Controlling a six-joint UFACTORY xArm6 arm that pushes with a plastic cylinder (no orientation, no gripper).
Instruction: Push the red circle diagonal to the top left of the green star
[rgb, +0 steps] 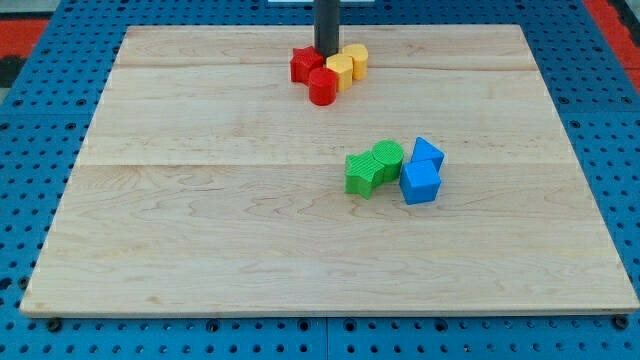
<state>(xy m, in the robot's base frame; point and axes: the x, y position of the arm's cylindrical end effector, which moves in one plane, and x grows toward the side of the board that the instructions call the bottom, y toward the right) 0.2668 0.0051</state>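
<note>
The red circle (322, 87) lies near the view's top centre of the wooden board, touching a red star-like block (304, 65) on its upper left and a yellow block (340, 71) on its upper right. My tip (326, 53) stands just above this cluster, between the red star-like block and a second yellow block (356, 59). The green star (361, 174) lies right of the board's middle, well below and slightly right of the red circle. It touches a green round block (388, 158).
Two blue blocks (427, 155) (420, 183) sit against the green round block's right side. The wooden board (200, 220) rests on a blue pegboard (40, 120), with red at the view's top corners.
</note>
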